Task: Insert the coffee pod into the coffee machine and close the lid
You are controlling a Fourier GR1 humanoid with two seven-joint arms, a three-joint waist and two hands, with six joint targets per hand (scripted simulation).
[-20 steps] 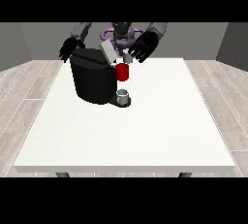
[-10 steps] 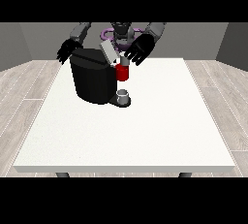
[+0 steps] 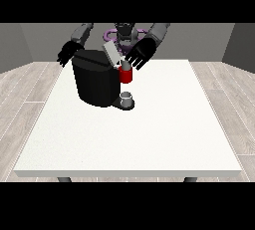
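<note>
Now robot hand [image 3: 139, 55] over coffee machine [image 3: 97, 79]

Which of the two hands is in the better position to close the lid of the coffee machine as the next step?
Probably the robot's left, the hand at the view's right. It hangs right beside the raised lid, above the red coffee pod. The hand at the view's left is behind the coffee machine, away from the lid.
</note>
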